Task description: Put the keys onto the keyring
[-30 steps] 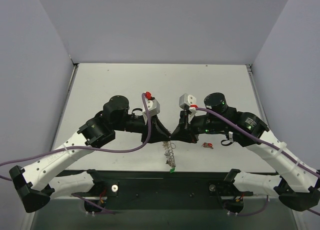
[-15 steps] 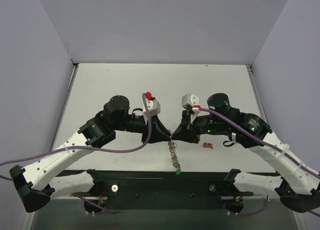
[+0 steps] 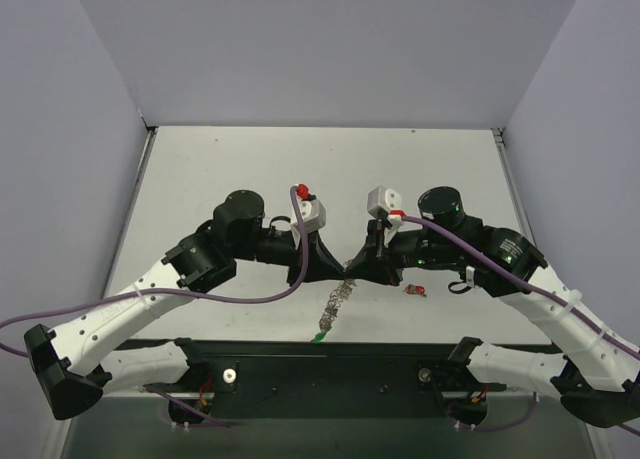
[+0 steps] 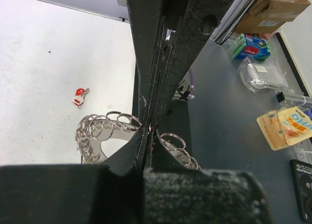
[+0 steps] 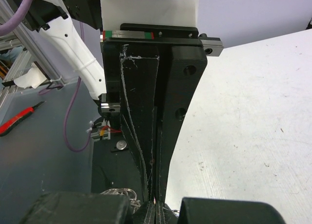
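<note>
**While both grippers clamp it, the keyring hangs between them**

Where the two arms meet tip to tip over the near part of the white counter (image 3: 250, 169), the keyring (image 3: 338, 297) dangles just below their fingertips. It is silvery metal, and its rim is crowded with small wire loops, so from above it reads as a frilly, tangled strand, not a clean circle. It slants down and to the left, towards the counter's near edge. A small green tag (image 3: 319, 336) sits at its lowest end.

The left gripper (image 3: 338, 271) is clenched, with no gap between its fingers. In the left wrist view the ring's loops fan out on either side of its tips, so it appears to be pinching the ring's rim. The right gripper (image 3: 356, 271) is also pressed tight. Its black fingers come down to the same spot on the ring, and in its own wrist view a few silvery loops show just beside the tips.

A small bunch of keys, one with a red head (image 3: 415, 291), lies flat on the counter, to the right of the ring and apart from it, just below the right arm's wrist.
</note>
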You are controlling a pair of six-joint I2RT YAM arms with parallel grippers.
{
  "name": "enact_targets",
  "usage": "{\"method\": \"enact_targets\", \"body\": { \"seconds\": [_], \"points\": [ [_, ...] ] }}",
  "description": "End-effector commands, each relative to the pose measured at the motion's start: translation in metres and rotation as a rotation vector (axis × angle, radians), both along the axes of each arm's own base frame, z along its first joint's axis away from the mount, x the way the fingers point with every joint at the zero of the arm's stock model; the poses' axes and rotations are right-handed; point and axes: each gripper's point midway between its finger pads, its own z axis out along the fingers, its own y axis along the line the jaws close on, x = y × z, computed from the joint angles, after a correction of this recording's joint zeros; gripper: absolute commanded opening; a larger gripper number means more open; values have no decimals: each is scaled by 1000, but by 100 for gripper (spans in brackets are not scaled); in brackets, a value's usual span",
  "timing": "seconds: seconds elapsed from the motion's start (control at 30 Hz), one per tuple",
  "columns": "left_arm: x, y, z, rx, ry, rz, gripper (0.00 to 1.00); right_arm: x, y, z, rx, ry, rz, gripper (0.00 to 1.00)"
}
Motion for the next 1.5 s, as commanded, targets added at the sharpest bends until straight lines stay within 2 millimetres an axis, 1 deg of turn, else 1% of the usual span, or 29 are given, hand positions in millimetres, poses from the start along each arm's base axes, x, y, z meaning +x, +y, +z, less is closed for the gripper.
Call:
{"method": "enact_targets", "body": {
  "seconds": [0.0,0.1,0.13,0.17,0.2,0.23,0.27,0.3,0.33,0.37,0.4,0.43,0.47,0.5,0.53,0.6,0.63,0.67,0.7,0.73,0.8,0.83,0.87,0.9,1.03,1.17,1.47],
  "points": [
    [-1,-3,17,-46,-47,-9,0,2,6,28,105,-66,13,0],
    [0,-2,18,-51,-55,5,0,2,6,28,110,-66,11,0],
    [2,-2,18,-53,-59,15,0,3,6,29,113,-72,2,0],
    [3,-2,15,-54,-60,25,0,7,4,26,109,-74,-21,1],
    [3,0,20,-71,-73,36,0,8,3,31,126,-97,-36,6],
    [7,0,20,-77,-85,60,0,12,0,33,135,-105,-66,13],
    [8,1,20,-84,-91,75,0,20,-4,29,134,-112,-122,30],
    [9,4,21,-101,-105,92,0,22,-8,40,177,-146,-152,39],
    [13,5,22,-112,-118,123,0,28,-14,43,195,-161,-189,55],
    [16,7,23,-122,-128,143,0,33,-15,45,223,-163,-224,61],
    [17,11,24,-148,-146,168,0,36,-23,51,249,-185,-266,69],
    [17,13,25,-161,-153,176,0,40,-28,54,268,-187,-298,80],
    [18,14,28,-184,-168,186,0,48,-33,58,295,-188,-336,84],
    [17,18,33,-221,-193,197,0,50,-37,56,307,-175,-363,86],
    [15,19,34,-235,-199,198,0,52,-40,56,318,-169,-380,91],
    [11,24,44,-289,-233,192,0,58,-43,53,328,-160,-411,93],
    [9,24,39,-292,-234,185,0,59,-43,51,326,-157,-416,95],
    [5,27,49,-336,-268,176,0,60,-43,50,325,-156,-414,95],
    [-1,28,49,-355,-283,148,0,61,-43,48,323,-150,-417,95],
    [-3,29,42,-361,-290,137,0,61,-42,45,318,-142,-415,96],
    [-11,35,52,-428,-349,122,0,62,-41,43,315,-141,-414,96],
    [-13,37,52,-444,-365,119,0,62,-41,40,312,-136,-414,96],
    [-14,40,47,-453,-388,122,0,62,-41,40,314,-137,-413,96],
    [-13,42,49,-468,-410,134,0,63,-42,39,312,-137,-417,96],
    [-10,49,41,-468,-492,166,0,66,-43,33,303,-128,-430,96],
    [-9,55,37,-466,-588,182,0,67,-42,28,294,-115,-425,96],
    [-6,57,31,-423,-653,189,0,69,-43,16,276,-97,-434,97]
  ]
}}
